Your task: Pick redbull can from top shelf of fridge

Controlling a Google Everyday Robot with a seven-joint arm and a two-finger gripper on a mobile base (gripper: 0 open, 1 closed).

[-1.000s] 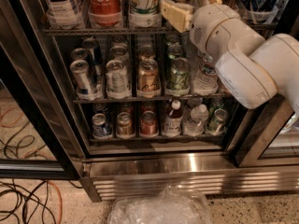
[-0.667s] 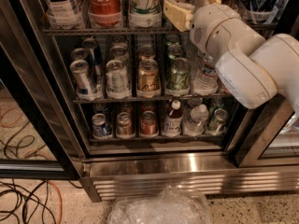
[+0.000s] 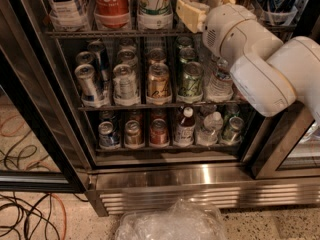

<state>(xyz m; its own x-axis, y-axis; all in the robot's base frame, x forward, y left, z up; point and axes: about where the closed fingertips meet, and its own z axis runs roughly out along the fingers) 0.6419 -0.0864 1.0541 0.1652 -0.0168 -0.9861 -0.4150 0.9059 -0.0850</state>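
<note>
Three grey wire racks cross the tall glass-doored drinks fridge (image 3: 150, 176), and your work is on the uppermost one, the top shelf (image 3: 115, 33). The slim silver-and-blue cans (image 3: 90, 81) at the left end of the rack below are off that shelf, so leave them.

From its left end, the top shelf carries a white-labelled clear bottle (image 3: 64, 1), a red Coca-Cola container (image 3: 112, 1) and a white can with green print (image 3: 155, 1), each in a clear plastic tray. Just right of these, over the shelf's middle, sits the cream gripper (image 3: 191, 14), pointing left. You cannot tell whether it is spread or closed.

The slim silver-and-blue redbull can is not plainly visible on this shelf. I judge it to be hidden behind the gripper or above the top edge of the view.

Square up on the can's body below the lid, go in slowly between its neighbours, and close only once it is centred.

The white arm (image 3: 260, 64) extends in from the right. Its bulky joint sits before the fridge's right side, and the wrist angles up and to the left.
</note>
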